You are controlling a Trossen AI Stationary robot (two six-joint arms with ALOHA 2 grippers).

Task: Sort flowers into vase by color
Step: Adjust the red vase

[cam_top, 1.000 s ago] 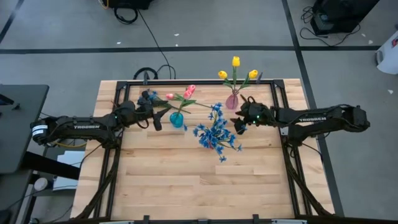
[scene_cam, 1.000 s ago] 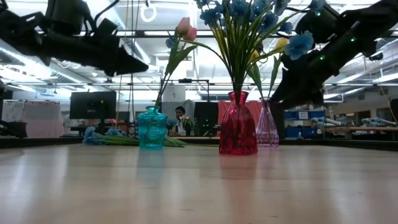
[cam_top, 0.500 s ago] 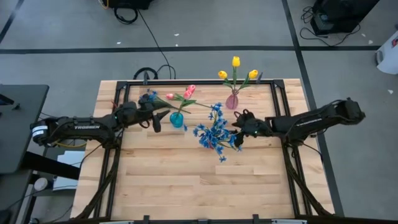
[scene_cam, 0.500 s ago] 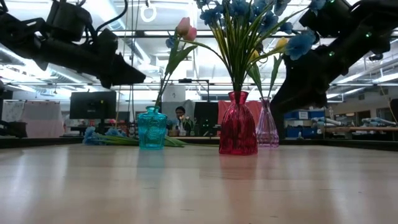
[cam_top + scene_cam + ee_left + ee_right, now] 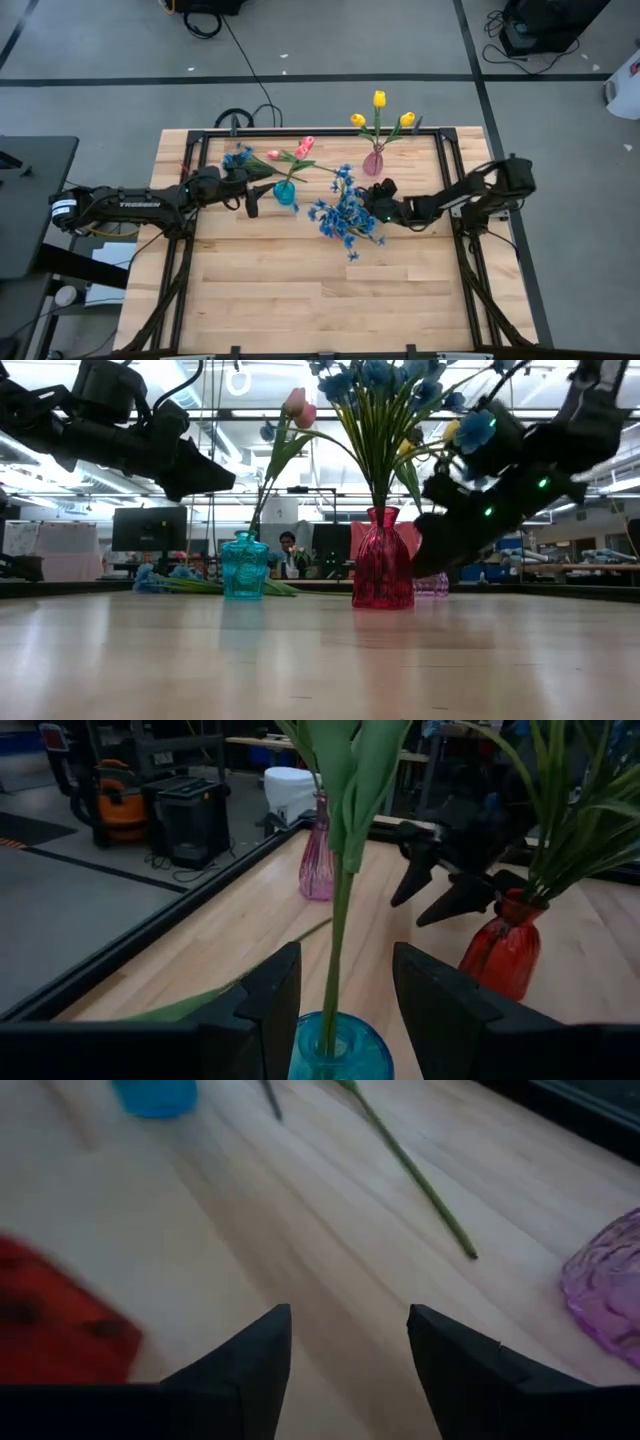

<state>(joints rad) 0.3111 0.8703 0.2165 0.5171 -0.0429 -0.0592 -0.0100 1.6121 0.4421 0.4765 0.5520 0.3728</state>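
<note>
left end effector: fingers apart, straddling the pink tulip stem above the teal vase; stem runs between them, not pinched as far as I can tell.
right end effector: fingers apart, nothing between them; I have it low beside the red vase, purple vase near.
flowers: blue sprays in the red vase, yellow tulips in the purple vase, pink tulips in the teal one; one blue spray lies on the counter behind the teal vase.
step, my guess: reach for that loose stem.
how to do it well: I come in low along the counter, keep clear of the red vase body, pinch mid-stem, lift before swinging.
risk: arm brushing the sprays could tip the vase.
</note>
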